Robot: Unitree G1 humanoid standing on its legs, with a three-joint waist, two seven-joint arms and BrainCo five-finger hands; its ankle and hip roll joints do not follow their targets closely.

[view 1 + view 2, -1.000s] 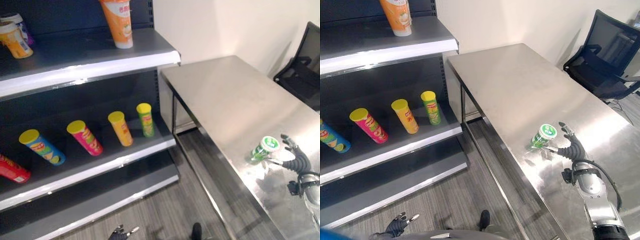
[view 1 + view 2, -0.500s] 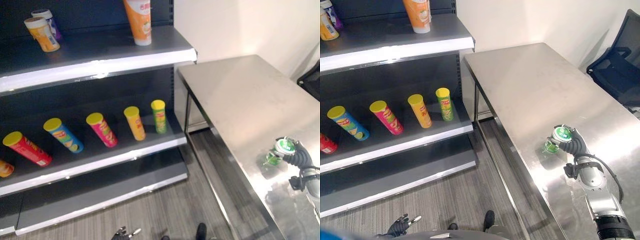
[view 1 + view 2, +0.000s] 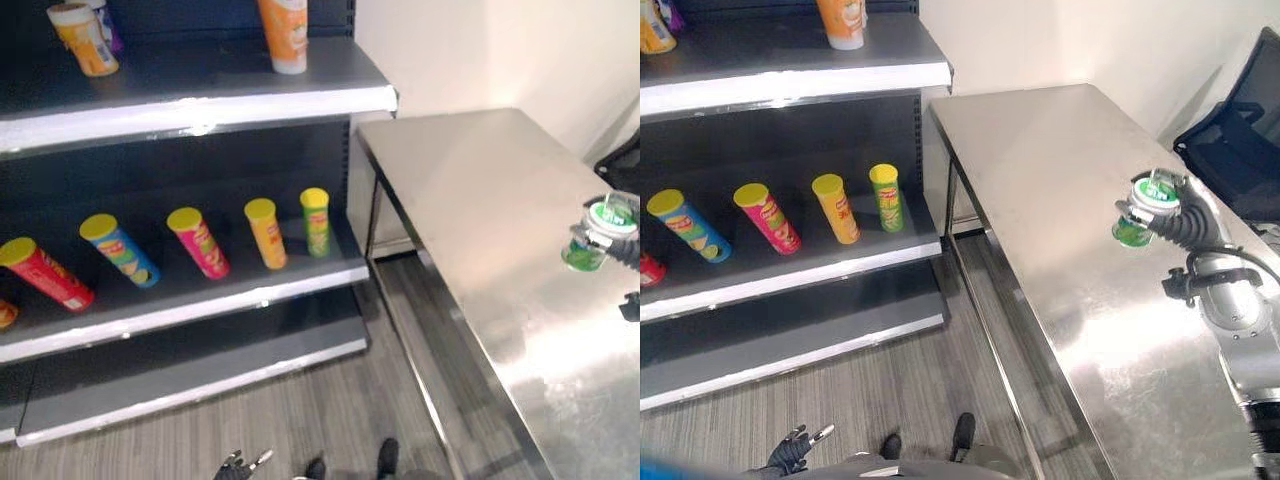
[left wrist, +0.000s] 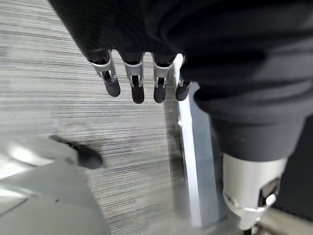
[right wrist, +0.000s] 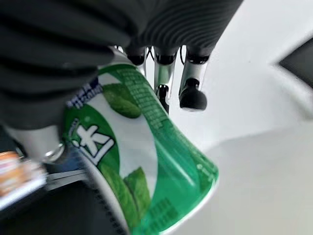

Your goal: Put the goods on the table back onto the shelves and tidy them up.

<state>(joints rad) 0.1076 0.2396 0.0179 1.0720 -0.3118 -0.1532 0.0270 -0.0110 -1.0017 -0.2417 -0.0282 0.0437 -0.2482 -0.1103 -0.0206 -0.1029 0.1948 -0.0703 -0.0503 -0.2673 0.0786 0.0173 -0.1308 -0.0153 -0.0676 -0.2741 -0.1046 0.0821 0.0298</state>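
My right hand [image 3: 1185, 222] is shut on a green cup [image 3: 1140, 208] with a white and green lid, held in the air above the steel table [image 3: 1060, 180]. Up close, the right wrist view has the green cup [image 5: 142, 161] lying against the palm with fingers [image 5: 190, 88] curled over it. My left hand [image 4: 142, 83] hangs low over the grey floor with straight fingers, and it appears as the left hand [image 3: 240, 466] at the bottom edge.
The dark shelf unit [image 3: 200, 100] stands left of the table. Its middle shelf carries several tilted tubes: red [image 3: 45, 275], blue [image 3: 118, 250], pink [image 3: 197, 242], orange [image 3: 265, 232], green [image 3: 316, 221]. Orange cups [image 3: 284, 32] sit on the top shelf. A black chair [image 3: 1240, 120] is behind the table.
My right hand has closed on the green cup and lifted it off the table, up and away from me. The camera has turned towards the shelves.
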